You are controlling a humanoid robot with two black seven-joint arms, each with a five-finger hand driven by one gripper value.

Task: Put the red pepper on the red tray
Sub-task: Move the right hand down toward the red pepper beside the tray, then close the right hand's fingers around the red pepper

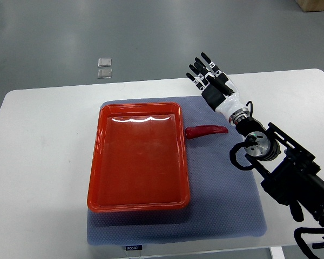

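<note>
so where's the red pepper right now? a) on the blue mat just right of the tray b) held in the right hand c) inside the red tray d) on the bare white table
a: the red pepper lies on the blue mat beside the red tray at its right rim, while the right hand is open above it, holding nothing.

The right arm (291, 172) was cut by the picture's right and bottom edges. The small label (133, 247) on the mat's (227, 216) front edge had letters that could be made out.
</note>
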